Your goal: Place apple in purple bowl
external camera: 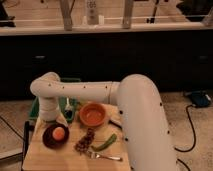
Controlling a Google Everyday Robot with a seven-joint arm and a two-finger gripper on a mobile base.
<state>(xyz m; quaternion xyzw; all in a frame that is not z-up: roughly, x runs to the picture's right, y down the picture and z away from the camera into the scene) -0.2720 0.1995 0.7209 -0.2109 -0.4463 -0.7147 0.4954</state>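
Observation:
The apple (59,132), small, round and orange-red, lies inside the purple bowl (46,139), a dark shallow bowl at the left of a wooden board (55,159). My white arm reaches from the right, bends at the left and comes down just behind the bowl. The gripper (51,119) is at the arm's lower end, right above the bowl's far rim and close to the apple. Its tips are hidden against the arm and the dark bowl.
A bright orange bowl (93,114) stands right of the purple bowl. A dark brown heap (85,142), a green elongated vegetable (104,142) and a fork (106,156) lie on the board's front right. A green tray (35,107) sits behind the arm. A cable (190,131) runs along the floor at right.

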